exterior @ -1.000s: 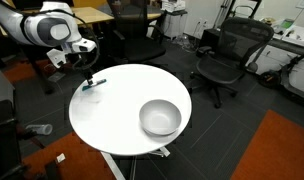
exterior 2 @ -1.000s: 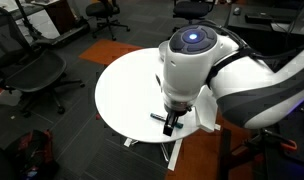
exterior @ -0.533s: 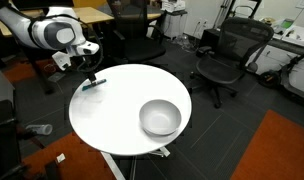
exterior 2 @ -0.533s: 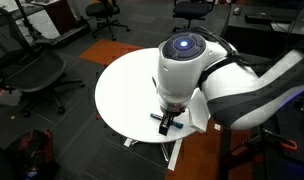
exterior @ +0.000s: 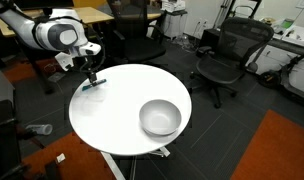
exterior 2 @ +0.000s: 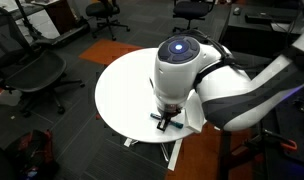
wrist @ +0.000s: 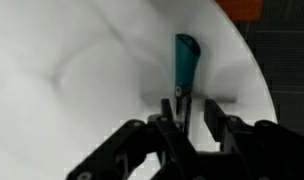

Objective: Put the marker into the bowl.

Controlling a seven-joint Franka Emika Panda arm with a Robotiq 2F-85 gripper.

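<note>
the arm is bending down at the upper left, its gripper [exterior: 91,77] spread around the one marker [exterior: 94,84] lying on the table [exterior: 117,115]; one bowl [exterior: 160,117] is sitting lower right.

Light comes evenly from above, and the room is fairly bright. The white table [exterior: 112,120] glares in both exterior views and is almost washed out in the wrist view. The bowl [exterior: 160,118] has a soft shade inside. The wrist view is blurred: the marker [wrist: 183,55] looks soft, the gripper [wrist: 192,108] dark and unfocused.
</note>
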